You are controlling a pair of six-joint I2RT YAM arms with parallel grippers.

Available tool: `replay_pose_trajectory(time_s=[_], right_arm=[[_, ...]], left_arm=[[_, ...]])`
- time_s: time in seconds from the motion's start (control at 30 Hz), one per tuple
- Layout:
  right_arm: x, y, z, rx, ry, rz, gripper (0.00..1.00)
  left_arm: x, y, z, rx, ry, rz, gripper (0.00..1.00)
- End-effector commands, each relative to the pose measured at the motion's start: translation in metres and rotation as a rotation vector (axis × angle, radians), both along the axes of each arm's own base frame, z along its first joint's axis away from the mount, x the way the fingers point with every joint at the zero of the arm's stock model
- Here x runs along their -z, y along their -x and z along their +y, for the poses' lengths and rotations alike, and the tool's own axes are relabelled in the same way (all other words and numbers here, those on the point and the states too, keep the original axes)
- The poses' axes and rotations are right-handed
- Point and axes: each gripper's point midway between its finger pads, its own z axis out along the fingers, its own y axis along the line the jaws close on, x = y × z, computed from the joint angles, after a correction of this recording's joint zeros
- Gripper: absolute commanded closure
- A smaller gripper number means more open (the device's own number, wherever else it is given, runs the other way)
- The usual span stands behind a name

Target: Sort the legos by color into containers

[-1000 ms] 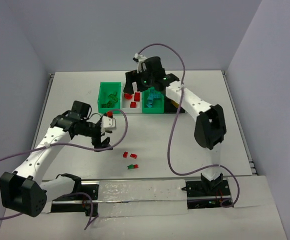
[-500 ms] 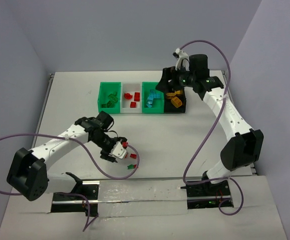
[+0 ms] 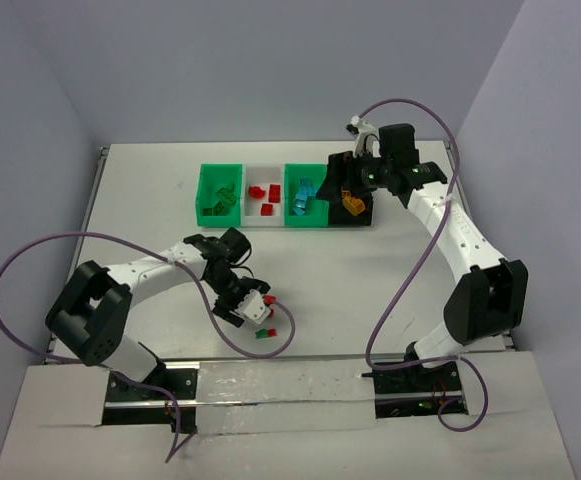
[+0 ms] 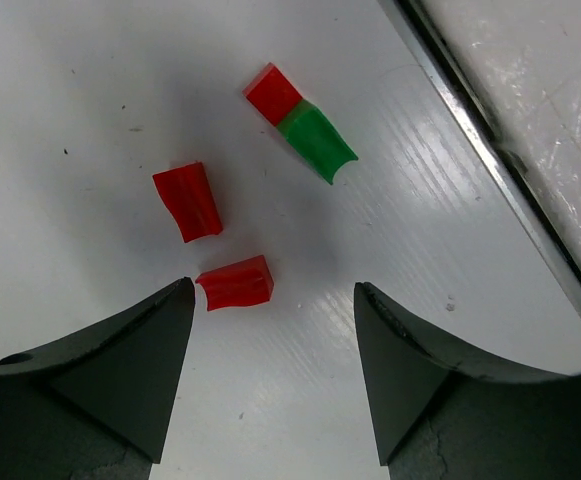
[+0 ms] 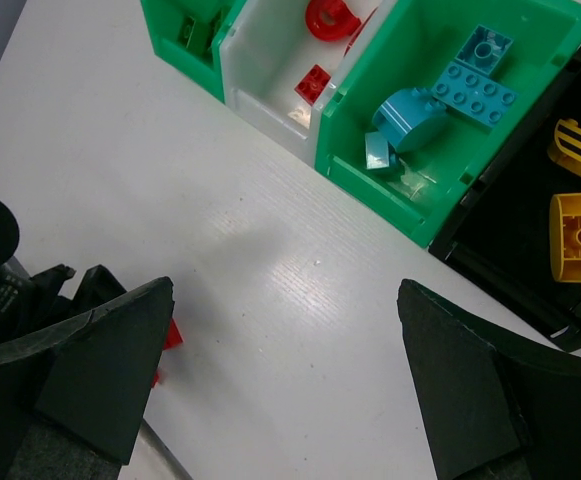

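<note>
Two loose red legos (image 4: 188,200) (image 4: 235,283) and a stacked red-and-green lego (image 4: 300,122) lie on the white table near its front edge. My left gripper (image 4: 270,290) is open and empty just above them, with the nearer red lego close to its left fingertip; it also shows in the top view (image 3: 253,308). My right gripper (image 5: 285,290) is open and empty, hovering near the black bin (image 3: 360,218). The bins stand in a row: a green bin (image 3: 203,190) with green legos, a white bin (image 5: 260,75) with red ones, a green bin (image 5: 370,175) with cyan ones, and the black bin (image 5: 510,260) with yellow ones.
A metal strip (image 4: 490,150) runs along the table's front edge, just beyond the loose legos. Purple cables loop from both arms over the table. Grey walls stand at the back and both sides.
My left arm has swung right and toward the front edge, over the loose legos. My right arm has moved from over the white and green bins to the black bin's side.
</note>
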Motion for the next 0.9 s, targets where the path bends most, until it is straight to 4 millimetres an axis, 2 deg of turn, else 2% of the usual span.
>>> replay_pose_trajectory(time_s=[0.0, 0.27, 0.87], right_arm=[[-0.012, 0.005, -0.004, -0.014, -0.018, -0.044, 0.00], [-0.008, 0.006, -0.004, -0.018, -0.023, -0.040, 0.00], [-0.002, 0.006, -0.005, -0.025, -0.027, -0.032, 0.01]], left_arm=[[-0.007, -0.019, -0.021, -0.093, 0.018, -0.006, 0.26], [0.003, -0.026, -0.016, -0.204, -0.044, 0.004, 0.28], [0.026, -0.020, -0.009, -0.300, -0.138, 0.047, 0.33]])
